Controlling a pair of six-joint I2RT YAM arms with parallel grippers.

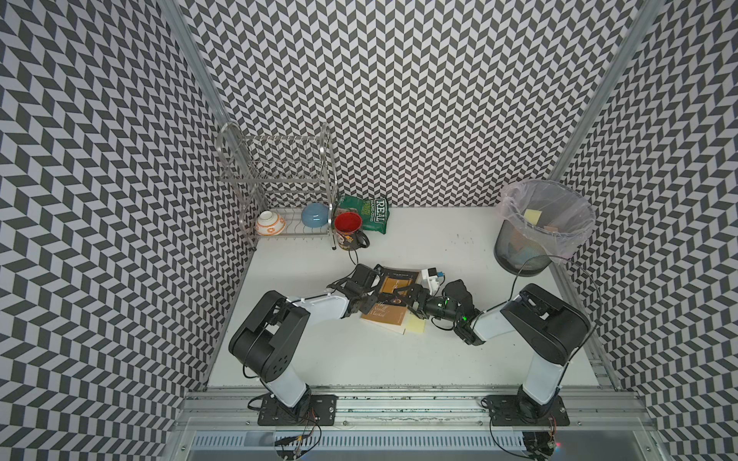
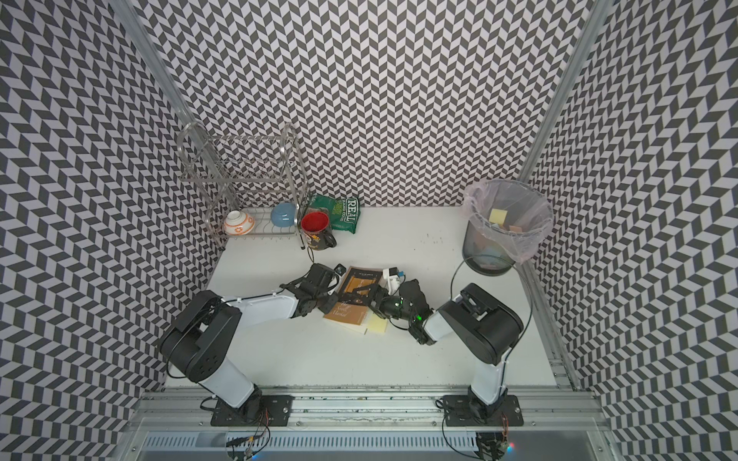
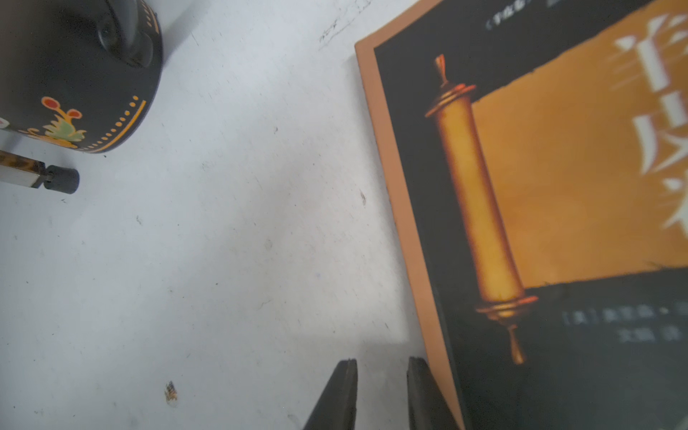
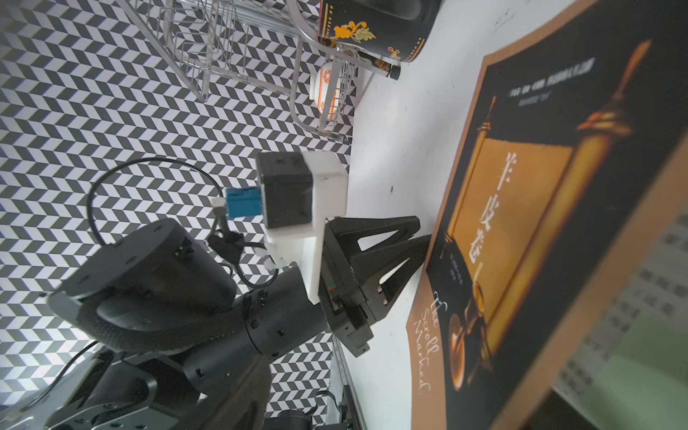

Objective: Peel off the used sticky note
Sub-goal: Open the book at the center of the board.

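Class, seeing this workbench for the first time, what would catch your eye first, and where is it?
The black-and-white chevron walls all around strike first. Next comes the dark-and-orange book in the middle of the table, with a yellow sticky note at its near corner. A red-lined mug stands back left, and a pink-lined bin back right.

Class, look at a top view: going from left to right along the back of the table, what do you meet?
orange-patterned bowl → blue bowl → red-lined mug → waste bin
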